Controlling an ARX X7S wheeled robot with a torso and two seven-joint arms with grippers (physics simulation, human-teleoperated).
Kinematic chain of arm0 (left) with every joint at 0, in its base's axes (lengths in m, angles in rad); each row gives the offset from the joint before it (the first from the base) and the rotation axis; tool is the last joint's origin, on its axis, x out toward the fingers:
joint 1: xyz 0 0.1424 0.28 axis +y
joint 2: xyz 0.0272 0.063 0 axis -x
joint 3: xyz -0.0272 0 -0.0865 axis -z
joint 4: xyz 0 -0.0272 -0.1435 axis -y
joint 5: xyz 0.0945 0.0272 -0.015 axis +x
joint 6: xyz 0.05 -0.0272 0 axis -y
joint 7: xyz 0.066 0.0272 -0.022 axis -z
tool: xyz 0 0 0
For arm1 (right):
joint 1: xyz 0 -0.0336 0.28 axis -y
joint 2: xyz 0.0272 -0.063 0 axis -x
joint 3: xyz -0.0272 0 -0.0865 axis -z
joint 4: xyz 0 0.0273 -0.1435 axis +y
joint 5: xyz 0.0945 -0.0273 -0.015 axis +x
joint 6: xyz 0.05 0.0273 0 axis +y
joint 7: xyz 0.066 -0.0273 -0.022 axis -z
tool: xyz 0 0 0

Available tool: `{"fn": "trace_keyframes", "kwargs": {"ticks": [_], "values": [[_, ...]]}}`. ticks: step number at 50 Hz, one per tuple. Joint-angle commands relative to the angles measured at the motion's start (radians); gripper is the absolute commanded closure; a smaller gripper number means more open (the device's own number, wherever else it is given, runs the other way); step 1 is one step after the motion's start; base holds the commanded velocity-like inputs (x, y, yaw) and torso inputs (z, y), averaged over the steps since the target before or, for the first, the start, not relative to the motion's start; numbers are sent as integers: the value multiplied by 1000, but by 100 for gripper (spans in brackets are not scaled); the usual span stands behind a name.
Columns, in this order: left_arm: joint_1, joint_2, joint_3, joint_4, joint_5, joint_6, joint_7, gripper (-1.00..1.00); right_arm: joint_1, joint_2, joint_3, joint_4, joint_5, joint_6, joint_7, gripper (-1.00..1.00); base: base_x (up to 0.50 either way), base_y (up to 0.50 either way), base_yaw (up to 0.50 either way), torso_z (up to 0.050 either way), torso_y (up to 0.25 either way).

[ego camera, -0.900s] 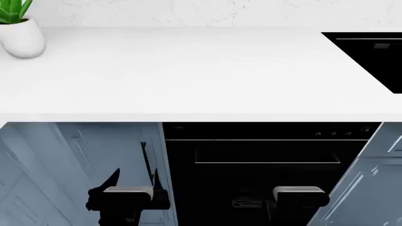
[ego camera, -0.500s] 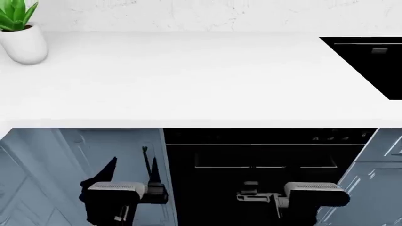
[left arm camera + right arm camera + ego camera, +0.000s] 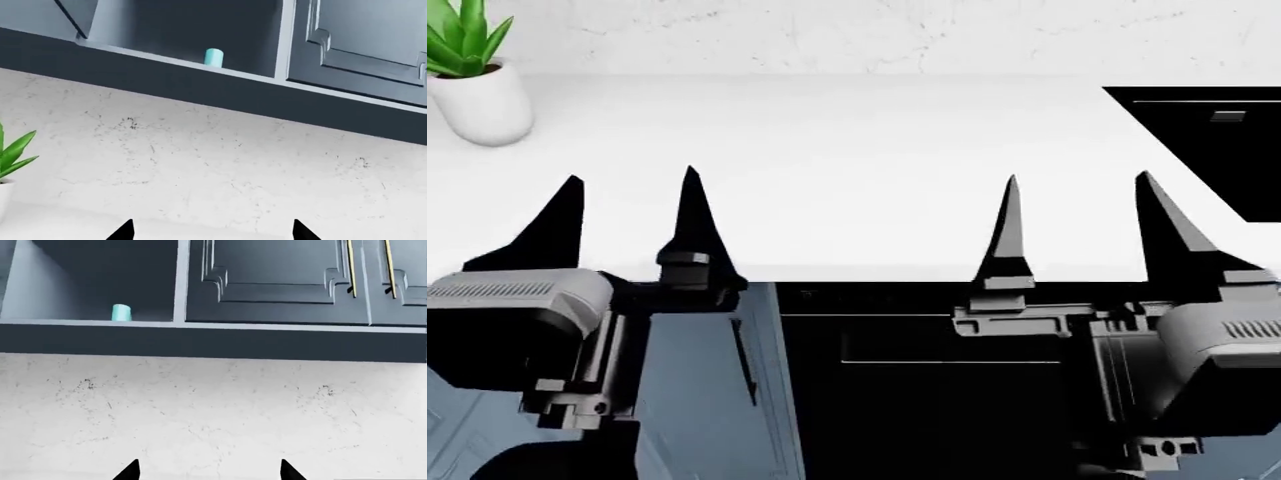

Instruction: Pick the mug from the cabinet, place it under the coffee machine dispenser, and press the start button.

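The light turquoise mug [image 3: 213, 57] stands upright at the front edge of an open upper cabinet compartment; it also shows in the right wrist view [image 3: 121, 312]. Both grippers are far below it, pointing at the marbled wall. My left gripper [image 3: 630, 178] is open and empty over the counter's front edge; its fingertips [image 3: 125, 231] stand wide apart. My right gripper [image 3: 1078, 178] is likewise open and empty, fingertips [image 3: 131, 471] apart. A glossy black sink is set into the counter's right, cut by the frame. The coffee machine is out of view.
A white plant pot [image 3: 483, 108] with a green plant stands at the counter's [image 3: 854, 150] far left. A black oven [image 3: 961, 350] sits under the counter. Closed dark cabinet doors [image 3: 280, 275] with gold handles lie right of the open compartment. An open cabinet door [image 3: 77, 15] hangs beside it.
Both arms have risen from below the counter to its front edge, fingers pointing at the wall. The head view has shifted slightly, so the counter sits lower in it.
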Motion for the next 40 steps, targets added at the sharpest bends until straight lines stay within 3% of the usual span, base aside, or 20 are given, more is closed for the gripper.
{"fn": "trace_keyframes", "kwargs": {"ticks": [1, 6, 15, 29, 31, 36, 40], "values": [[-72, -18, -34, 126, -84, -98, -52, -100, 264, 416, -281, -89, 368, -93, 527, -100, 0, 0, 0, 50, 14], [-75, -29, -30, 125, -74, -86, -58, -100, 303, 500, -389, -86, 361, -193, 614, -100, 0, 0, 0, 50, 13], [-37, -59, 14, 128, -18, -37, -48, -100, 270, 534, -411, -78, 340, -255, 623, -100, 0, 30, 0, 22, 6], [-44, -78, 56, 119, 52, -28, -89, -100, 411, 599, -591, -85, 346, -276, 739, -100, 129, 499, 0, 0, 0], [-78, -78, 69, 113, 57, -79, -108, -100, 415, 601, -592, -74, 351, -291, 733, -100, 137, 500, 0, 0, 0], [-310, -11, 60, -12, 2, -261, -173, -100, 502, 591, -565, -54, 454, -252, 717, -100, 174, 500, 0, 0, 0], [-506, 33, 104, -208, 9, -267, -170, -100, 614, 583, -523, -12, 590, -214, 690, -100, 250, 490, 0, 0, 0]]}}
